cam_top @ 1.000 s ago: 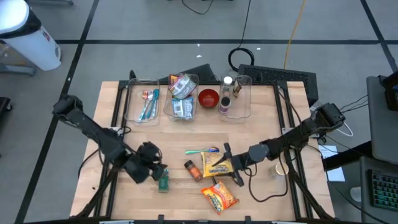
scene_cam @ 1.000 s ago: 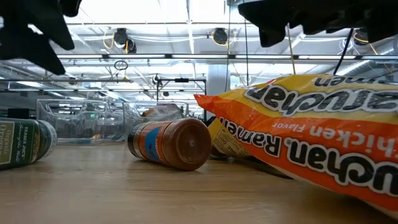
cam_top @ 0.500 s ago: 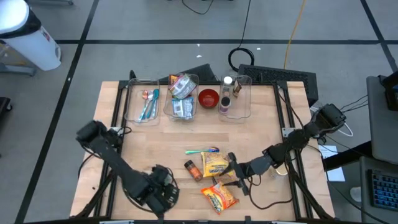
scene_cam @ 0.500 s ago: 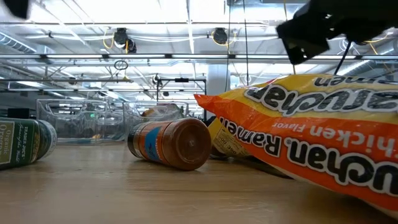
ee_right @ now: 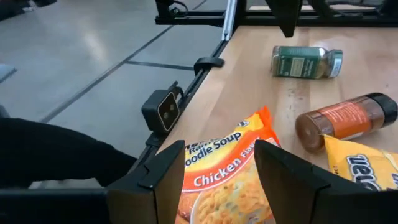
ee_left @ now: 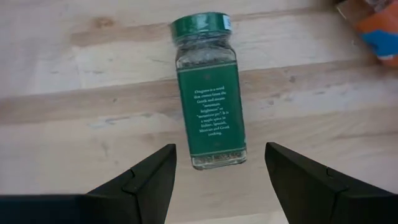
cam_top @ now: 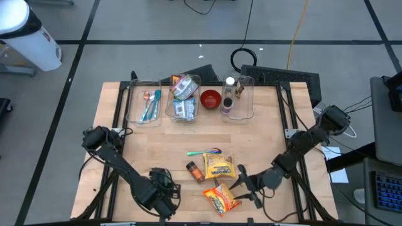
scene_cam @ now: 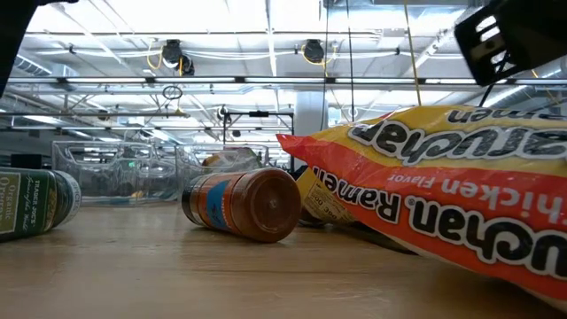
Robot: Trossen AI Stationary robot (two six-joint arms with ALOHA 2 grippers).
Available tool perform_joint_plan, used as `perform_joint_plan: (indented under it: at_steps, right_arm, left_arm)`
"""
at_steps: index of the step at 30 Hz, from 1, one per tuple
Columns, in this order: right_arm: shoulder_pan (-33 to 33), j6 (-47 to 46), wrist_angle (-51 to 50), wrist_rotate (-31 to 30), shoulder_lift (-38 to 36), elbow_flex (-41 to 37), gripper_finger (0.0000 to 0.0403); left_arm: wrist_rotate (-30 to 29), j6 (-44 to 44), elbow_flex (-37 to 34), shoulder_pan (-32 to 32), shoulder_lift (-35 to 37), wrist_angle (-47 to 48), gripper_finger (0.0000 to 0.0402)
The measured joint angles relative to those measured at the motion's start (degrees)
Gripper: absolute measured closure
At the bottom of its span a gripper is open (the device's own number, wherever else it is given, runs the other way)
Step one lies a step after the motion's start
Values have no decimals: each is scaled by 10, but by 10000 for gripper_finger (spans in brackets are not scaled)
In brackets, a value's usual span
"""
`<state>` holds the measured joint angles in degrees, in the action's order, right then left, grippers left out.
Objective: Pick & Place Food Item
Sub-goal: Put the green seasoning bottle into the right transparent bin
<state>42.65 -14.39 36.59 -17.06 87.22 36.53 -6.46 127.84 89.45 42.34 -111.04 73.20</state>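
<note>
Green jar: a green spice jar (ee_left: 208,93) lies flat on the desk (ee_left: 74,93), just ahead of the left claw (ee_left: 221,180), long axis in line with its reach.
Left claw: released, fingers spread wider than the jar, nothing held.
Right claw: right claw (ee_right: 217,177) parted, empty, over an orange noodle packet (ee_right: 227,180).
Nearer arm: left.
Writing: "Oregano"; "Chicken", "Ramen".
</note>
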Motion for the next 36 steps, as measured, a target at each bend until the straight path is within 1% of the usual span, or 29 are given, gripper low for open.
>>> perform_joint_plan:
  at_steps: [3,8,13,18,20,28,33,36]
  right_arm:
    - [15,0,-2,-24,0,0,218]
    - [25,0,0,-26,0,0,218]
    - [25,0,0,-27,0,0,218]
    - [25,1,-1,-28,0,0,218]
    - [25,1,-2,-39,0,0,218]
    - [23,5,-1,-43,0,0,218]
    - [23,7,-1,-69,0,0,218]
    - [23,14,0,-70,0,0,218]
  left_arm:
    - [6,11,0,-4,-5,-1,147]
    - [8,9,-1,-16,-14,-13,147]
    - [31,-23,-1,-33,-39,-31,147]
    - [65,-38,-1,-40,-58,-14,147]
    - [74,-39,-1,-40,-60,-4,147]
    - [71,-24,-1,-37,-60,5,147]
    - [70,-22,-19,-37,-60,1,147]
    - [70,-21,-28,-37,-60,-3,147]
